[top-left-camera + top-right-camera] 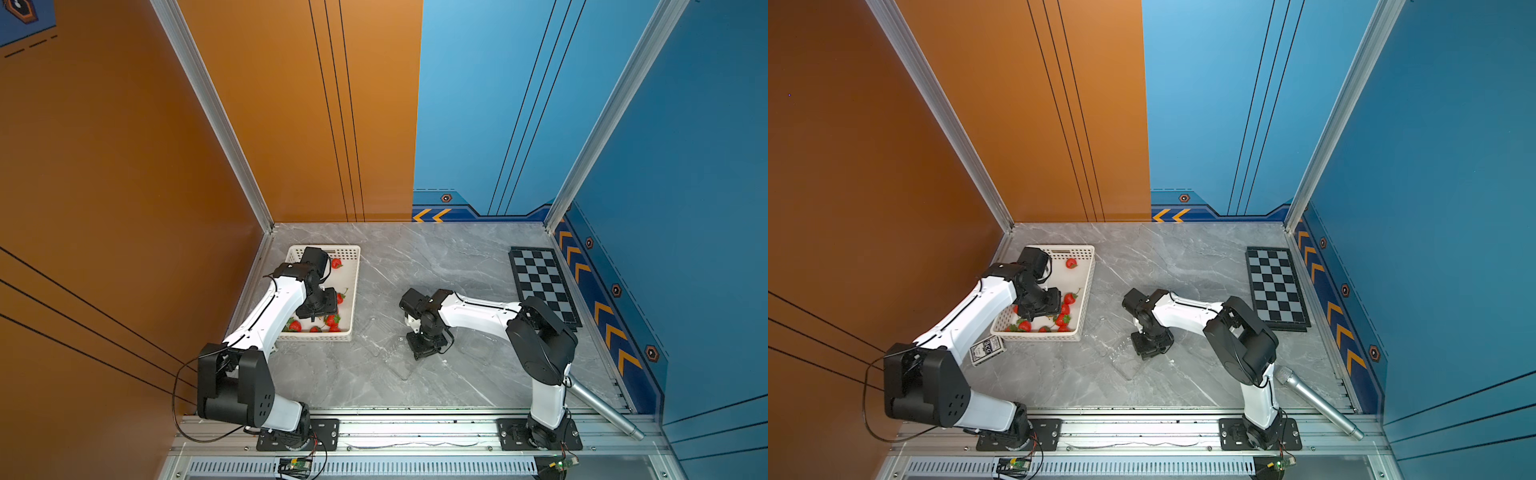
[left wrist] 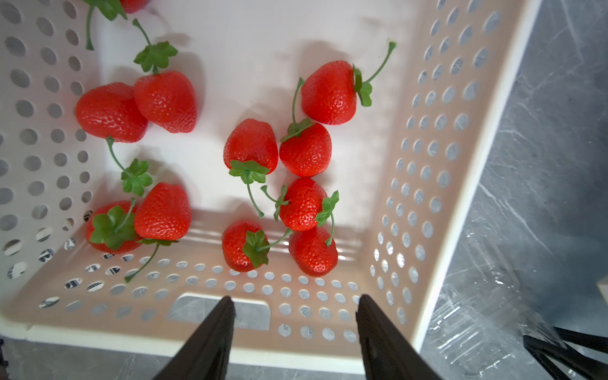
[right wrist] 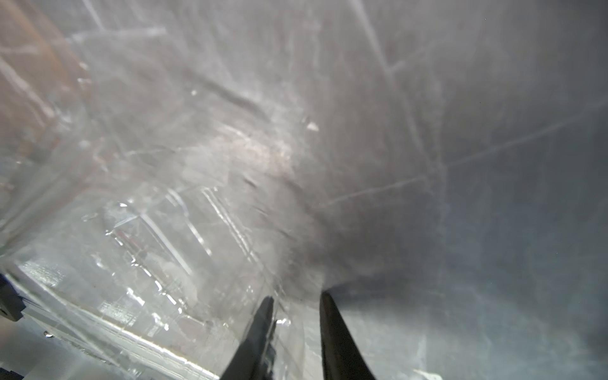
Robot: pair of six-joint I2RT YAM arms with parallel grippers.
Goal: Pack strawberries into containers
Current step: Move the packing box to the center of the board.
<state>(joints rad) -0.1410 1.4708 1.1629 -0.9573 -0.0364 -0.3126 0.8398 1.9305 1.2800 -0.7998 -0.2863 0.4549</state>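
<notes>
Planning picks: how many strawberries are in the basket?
12 strawberries, all in the white basket: eleven clustered toward its near end, one of them cut off at the wrist view's edge; one alone near the far wall. The left arm may hide more.

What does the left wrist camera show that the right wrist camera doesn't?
Only the left wrist view: strawberries in the white basket, with the open left gripper over them. Both: the right gripper shut on the rim of the clear container, and the grey table.
</notes>
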